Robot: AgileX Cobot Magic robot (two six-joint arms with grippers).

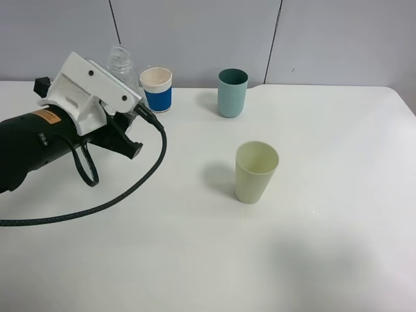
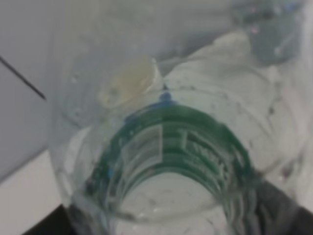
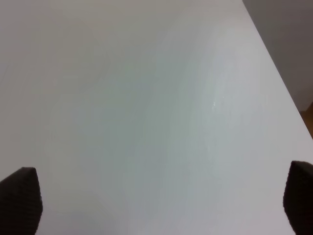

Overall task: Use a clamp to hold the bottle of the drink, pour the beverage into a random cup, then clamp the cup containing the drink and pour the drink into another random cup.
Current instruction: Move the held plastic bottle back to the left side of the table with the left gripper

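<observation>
First pour done; yellow-green cup [image 1: 256,171], nearest, is seen empty. Right gripper [image 3: 159,200] is set wide open over the table [image 1: 325,247], nothing grasped. Further back, left gripper [image 1: 129,138] is judged closed on the bottle [image 1: 120,62]; its liquid level cannot be told. Teal cup [image 1: 232,92], farthest, looks unfilled; only the second pour remains

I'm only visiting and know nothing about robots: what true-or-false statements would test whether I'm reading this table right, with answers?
1. The pale yellow-green plastic tumbler stands upright on the white table. True.
2. The light teal tumbler lies tipped on its side. False: it stands upright.
3. The white paper cup with a blue band stands beside the clear plastic bottle. True.
4. The right gripper is clamped around a cup. False: its jaws stand open above the table, holding nothing.
</observation>
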